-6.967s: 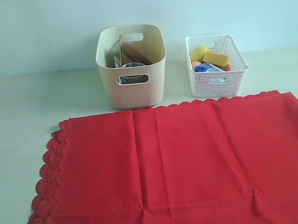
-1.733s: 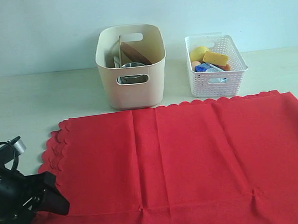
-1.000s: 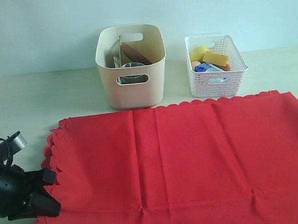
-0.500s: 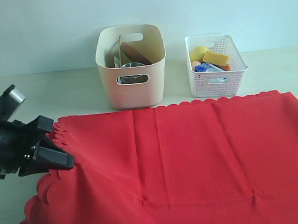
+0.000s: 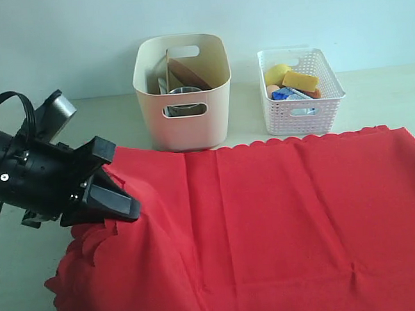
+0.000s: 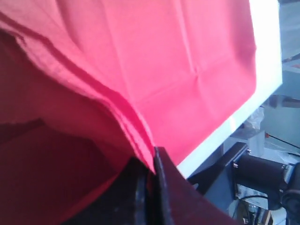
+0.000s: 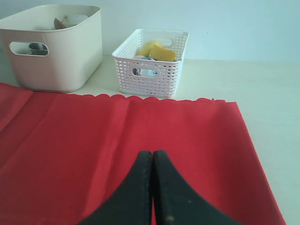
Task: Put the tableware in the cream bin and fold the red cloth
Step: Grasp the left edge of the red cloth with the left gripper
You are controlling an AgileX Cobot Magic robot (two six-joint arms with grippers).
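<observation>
Scallops run along the far edge of the red cloth (image 5: pixel 280 221), which lies spread over the pale table (image 5: pixel 32 130) in front of two containers; its right part lies flat, while its left edge is raised off the table, where the left gripper (image 5: pixel 119 205) has its black jaws clamped on the fabric; in the left wrist view the cloth runs in layered folds into the tight seam between the two jaws; below the raised part the edge hangs in loose folds towards the near left corner. The right gripper (image 7: pixel 152 159) has its jaws pressed together with nothing between them (it shows only in its own wrist view) and points over the near part of the cloth; whether it touches the fabric I cannot tell. Behind the cloth stands the cream bin (image 5: pixel 185 125), just beside the far scalloped edge; inside it show a steel cup (image 5: pixel 185 92) and a brown plate (image 5: pixel 189 74) leaning on edge; to its right, apart from it, stands a white basket (image 5: pixel 304 112) holding yellow, orange and blue food items.
</observation>
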